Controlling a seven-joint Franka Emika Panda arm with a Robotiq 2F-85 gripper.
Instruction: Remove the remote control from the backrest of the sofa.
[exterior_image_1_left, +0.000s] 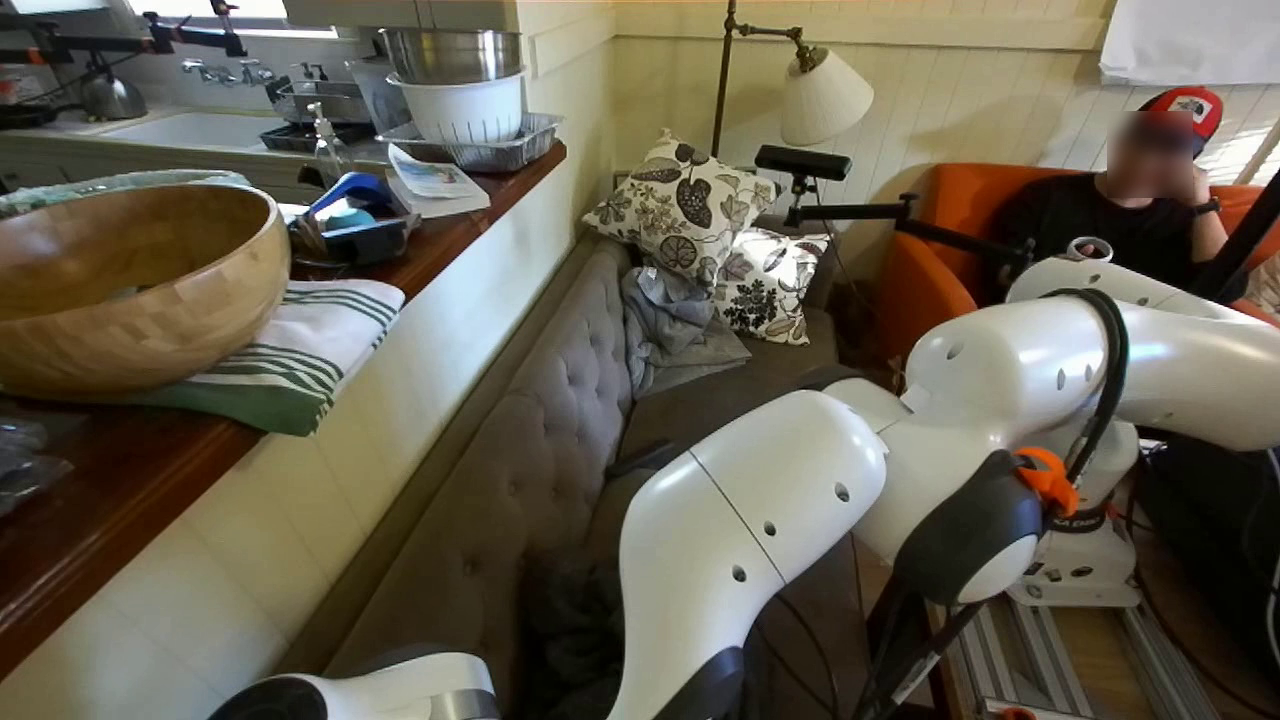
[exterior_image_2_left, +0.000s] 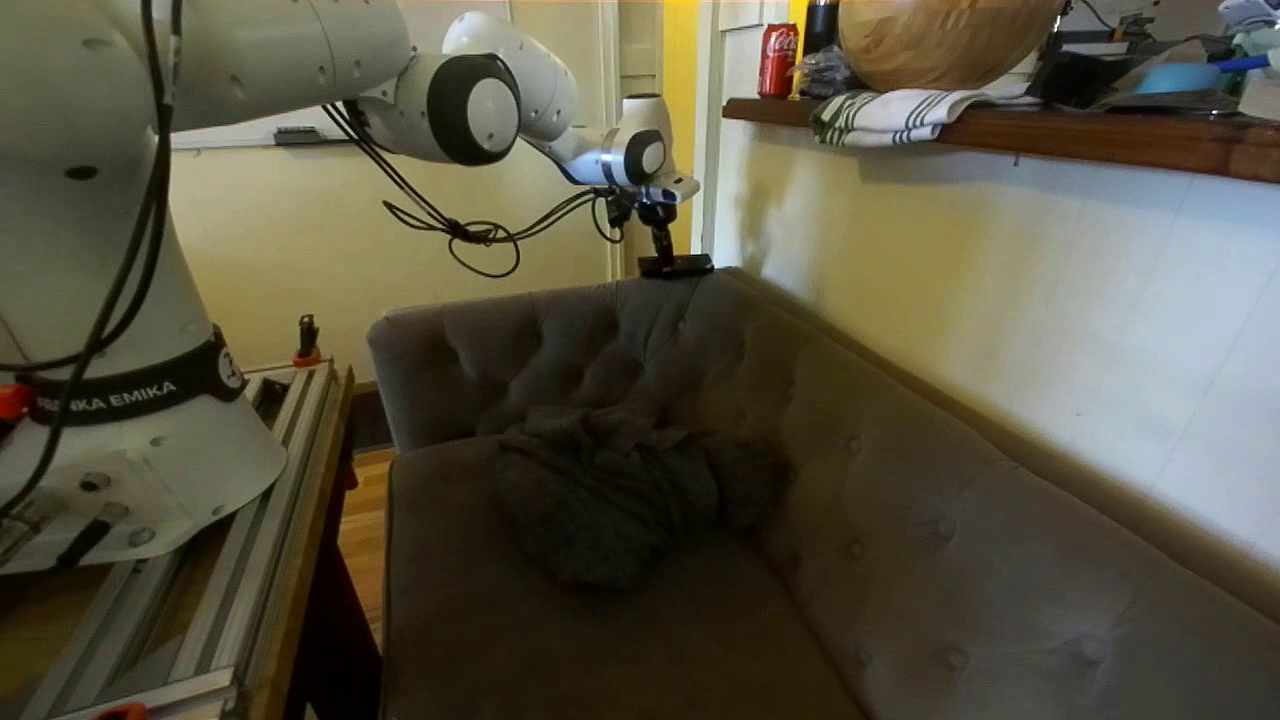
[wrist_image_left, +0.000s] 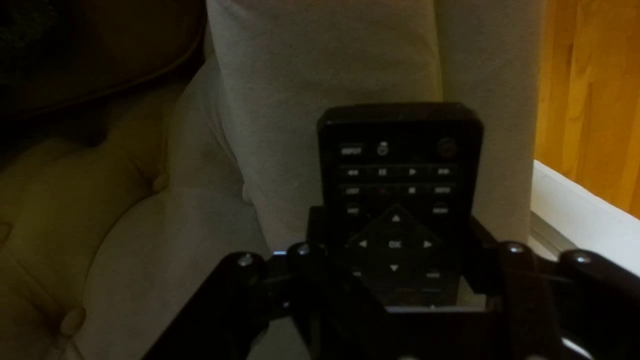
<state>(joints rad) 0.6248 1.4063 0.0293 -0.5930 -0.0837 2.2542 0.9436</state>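
The black remote control (wrist_image_left: 395, 220) lies face up between my gripper's fingers in the wrist view, its buttons visible. My gripper (wrist_image_left: 397, 245) has a finger against each long side of it, shut on it; the remote's near end is partly hidden by the gripper. In an exterior view the gripper (exterior_image_2_left: 661, 242) points down and the remote (exterior_image_2_left: 692, 265) is at the top edge of the tufted backrest (exterior_image_2_left: 570, 345), near the sofa's corner. I cannot tell whether it still touches the fabric. The sofa (exterior_image_2_left: 440, 600) is grey-brown. In an exterior view the arm hides or crops out gripper and remote.
A wall (exterior_image_2_left: 900, 270) rises behind the backrest, with a wooden ledge (exterior_image_2_left: 1100, 140) holding a bowl (exterior_image_2_left: 950, 40), a striped towel (exterior_image_2_left: 890, 115) and a red can (exterior_image_2_left: 778, 60). A dark crumpled cloth (exterior_image_2_left: 610, 490) lies on the seat. Patterned pillows (exterior_image_1_left: 685, 205) are at the sofa's far end.
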